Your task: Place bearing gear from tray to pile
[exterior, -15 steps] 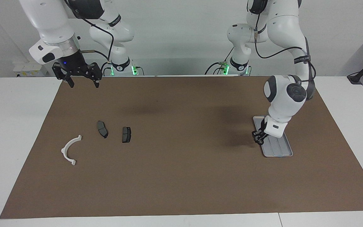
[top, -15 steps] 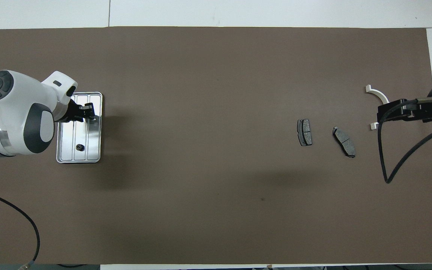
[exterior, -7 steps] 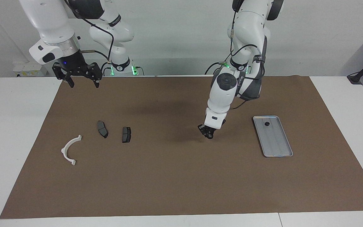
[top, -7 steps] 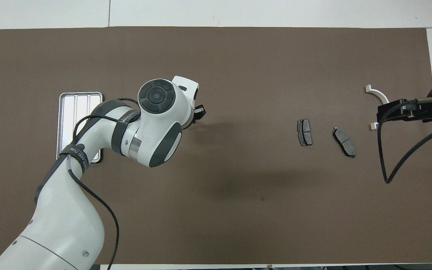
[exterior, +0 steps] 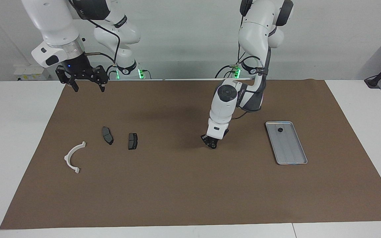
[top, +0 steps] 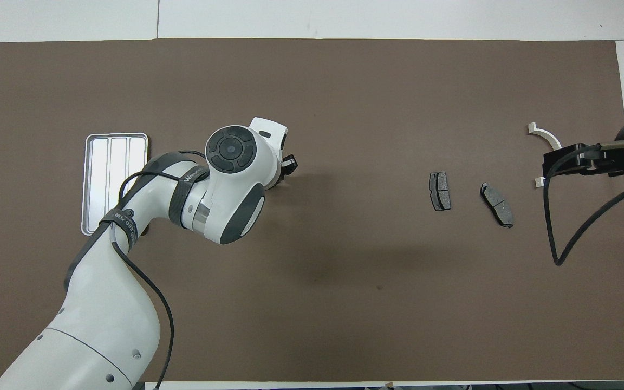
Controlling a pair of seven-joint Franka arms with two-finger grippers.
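Note:
The silver tray (exterior: 293, 155) lies on the brown mat at the left arm's end; it also shows in the overhead view (top: 111, 162). One small dark bearing gear (exterior: 279, 129) rests in the end of the tray nearer the robots. My left gripper (exterior: 212, 144) hangs low over the middle of the mat, between tray and pile, partly open; it also shows in the overhead view (top: 289, 162). The pile is a white bracket (exterior: 73, 157) and two dark pads (exterior: 107, 135) (exterior: 132, 140). My right gripper (exterior: 88, 86) waits open, raised.
The brown mat (exterior: 190, 191) covers most of the white table. In the overhead view the right gripper (top: 547, 165) covers part of the white bracket (top: 545, 136), and the pads (top: 440, 190) (top: 496, 204) lie beside it. The left arm hides the tray's near corner there.
My left gripper has left the tray and moved across the mat toward the pile, a little farther in the last half second. The right arm has not moved.

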